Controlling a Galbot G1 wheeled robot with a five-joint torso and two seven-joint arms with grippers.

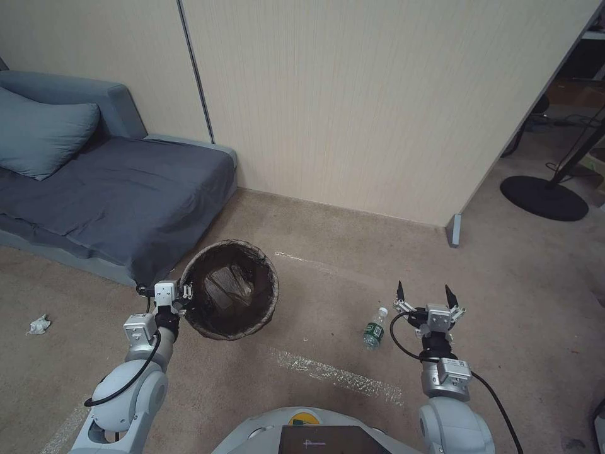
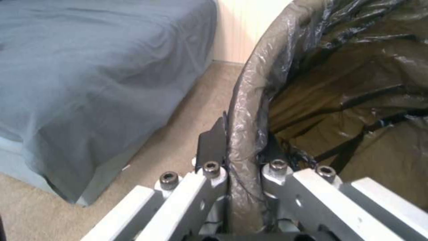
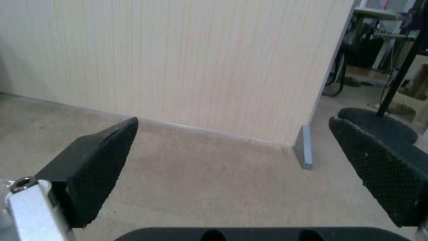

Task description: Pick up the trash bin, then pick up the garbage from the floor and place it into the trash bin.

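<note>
The trash bin [image 1: 230, 290], lined with a dark bag, is held off the carpet and tilted so its mouth faces me. My left gripper [image 1: 184, 291] is shut on its rim; the left wrist view has the bag-covered rim [image 2: 243, 134] pinched between the fingers [image 2: 212, 144]. A clear bottle with a green label [image 1: 374, 328] lies on the carpet just left of my right gripper [image 1: 425, 292], which is open and empty with both black pads apart. In the right wrist view the right gripper [image 3: 232, 157] frames bare carpet. A crumpled white tissue [image 1: 39, 325] lies far left.
A grey sofa bed [image 1: 113, 195] with a cushion stands at the left, close behind the bin. A beige partition wall [image 1: 353, 107] runs across the back, ending at a grey foot [image 1: 454, 229]. A black round stand base [image 1: 545, 197] sits at the right. Clear tape strips [image 1: 340, 376] lie on the carpet.
</note>
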